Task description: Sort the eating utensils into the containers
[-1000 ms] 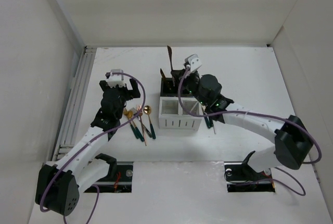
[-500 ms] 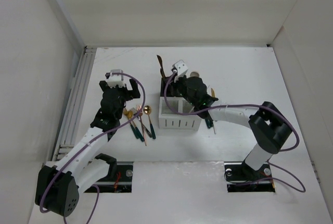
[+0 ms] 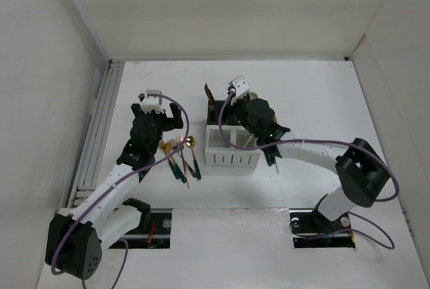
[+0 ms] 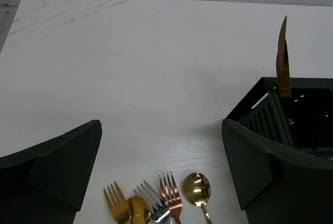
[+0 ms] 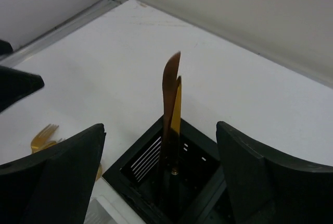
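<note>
- Since the earlier frames the copper-coloured knife (image 5: 169, 83) had gone from being held high above the bins to standing blade-up in the rear black slotted bin (image 5: 145, 159). The right arm had dropped with it and its jaws had sprung apart.
- Right gripper (image 5: 158, 129): jaws wide open, holding nothing. The knife stood free between them, touching neither finger. A second, gold blade leaned against it in the same bin.
- Left gripper (image 4: 161, 130): jaws fully apart and empty, hovering over the white desk (image 3: 322, 101) just behind the loose pile.
- Loose gold and copper forks and spoons with teal handles (image 3: 180, 158) lay fanned and overlapping on the desk, just left of the front white slotted bins (image 3: 232, 148). A few more slim pieces (image 3: 271, 158) lay just right of the bins.
- Step, as judged: knife drop-off just completed, most utensils not yet sorted.
- Next move, as judged: the right arm should lift straight up so neither finger clips the blades. Whichever arm picks next must single out one piece, the round gold spoon (image 4: 196, 188) at the pile's edge being the easiest.
</note>
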Available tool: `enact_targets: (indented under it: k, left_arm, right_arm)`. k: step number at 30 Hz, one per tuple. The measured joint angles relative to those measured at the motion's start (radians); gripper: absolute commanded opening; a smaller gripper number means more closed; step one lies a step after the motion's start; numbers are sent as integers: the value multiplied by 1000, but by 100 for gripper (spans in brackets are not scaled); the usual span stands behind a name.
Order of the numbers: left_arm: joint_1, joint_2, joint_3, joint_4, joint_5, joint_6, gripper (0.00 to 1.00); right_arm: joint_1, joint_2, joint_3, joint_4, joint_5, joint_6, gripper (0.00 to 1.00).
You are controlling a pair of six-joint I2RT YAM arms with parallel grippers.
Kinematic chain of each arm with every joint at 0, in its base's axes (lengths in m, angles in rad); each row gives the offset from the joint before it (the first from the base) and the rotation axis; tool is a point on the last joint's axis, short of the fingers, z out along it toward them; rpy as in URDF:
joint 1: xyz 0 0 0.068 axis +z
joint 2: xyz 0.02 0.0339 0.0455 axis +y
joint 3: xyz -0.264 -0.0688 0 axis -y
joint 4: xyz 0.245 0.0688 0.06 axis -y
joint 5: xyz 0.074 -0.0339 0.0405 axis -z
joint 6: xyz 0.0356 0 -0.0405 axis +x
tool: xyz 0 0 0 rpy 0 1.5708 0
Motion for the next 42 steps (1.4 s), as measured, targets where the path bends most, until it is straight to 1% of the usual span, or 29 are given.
enact_targets:
  k: [3,7,10,13,15,17,18,19,20,23,25,26,27,28,29,30,31,34,36,37,42]
  left_arm:
    - [0,0,15,-35,-6,-20,100]
    - [0,0,82,-135,-52,-105,100]
    - [-11,12,156,-225,-91,-161,96]
    - [-37,33,201,-286,-100,-204,93]
    - [-47,59,212,-321,-100,-235,82]
    - [-50,95,213,-355,-81,-259,66]
    - [-50,114,213,-372,-63,-269,54]
    - [-49,132,213,-390,-36,-278,50]
    - [-48,145,213,-406,-5,-283,48]
    - [-50,173,213,-446,90,-326,48]
    - [-51,190,211,-479,141,-369,44]
    - [-51,199,206,-496,172,-388,44]
    - [-52,205,196,-507,201,-406,44]
    - [-54,211,184,-521,225,-422,44]
    - [-63,214,167,-531,241,-436,44]
    - [-76,216,154,-549,253,-449,40]
    - [-90,220,145,-565,264,-462,40]
    - [-157,233,137,-612,270,-488,39]
    - [-200,245,136,-631,270,-499,39]
    - [-217,252,136,-639,267,-507,37]
    - [-250,336,137,-708,224,-544,32]
  right_arm:
    - [0,-78,0,-30,37,1,93]
    - [3,-172,17,-84,132,7,93]
    - [10,-200,72,-152,202,21,92]
    - [16,-213,127,-227,251,47,90]
    - [26,-233,135,-267,277,69,88]
    - [37,-257,135,-311,302,94,81]
    - [45,-271,135,-334,312,112,81]
    - [50,-285,135,-361,322,133,79]
    - [55,-301,135,-390,330,153,78]
    - [63,-346,137,-478,351,236,77]
    - [67,-362,157,-572,373,299,77]
    - [68,-364,174,-622,381,329,77]
    - [68,-363,218,-724,391,379,77]
    - [68,-363,226,-740,393,386,77]
    - [70,-363,251,-798,401,412,77]
    - [72,-364,267,-839,408,431,76]
    - [76,-366,278,-875,417,450,76]
    - [95,-389,274,-964,444,489,76]
    - [101,-418,249,-989,459,504,76]
    - [103,-438,229,-993,468,510,76]
    - [107,-524,154,-1015,499,529,76]
